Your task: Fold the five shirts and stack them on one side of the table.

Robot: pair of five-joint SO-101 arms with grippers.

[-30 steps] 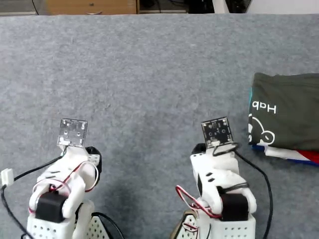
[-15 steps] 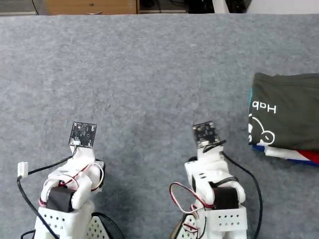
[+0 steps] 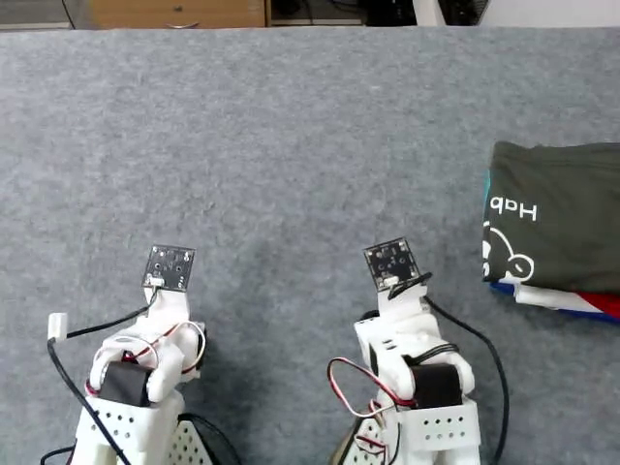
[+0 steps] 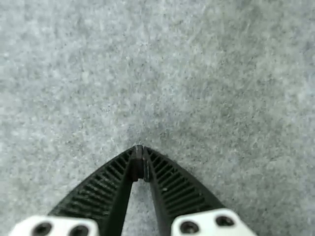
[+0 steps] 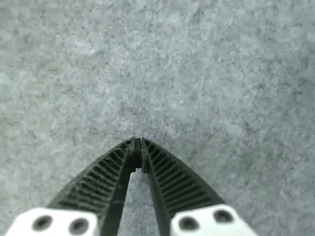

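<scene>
High view: we see a folded dark olive cloth shirt [image 3: 557, 218] with white print. It tops a stack at the right edge of the grey felt-like worktop [image 3: 291, 136]. Its straight left edge runs near to far; the frame cuts off its right part, so we cannot tell its long axis. Blue, white and red folded shirt edges [image 3: 572, 300] peek from under its near side. The white plastic left arm [image 3: 136, 378] and white plastic right arm [image 3: 412, 373], both trailing red and black wires, stand at the near edge. Felt lies between the right arm and the stack. The ribbed black left tool [image 4: 139, 162] and ribbed black right tool [image 5: 138, 155] are each pressed together at the tips over the felt. A brown wooden cabinet [image 3: 174, 13] stands beyond the far edge.
</scene>
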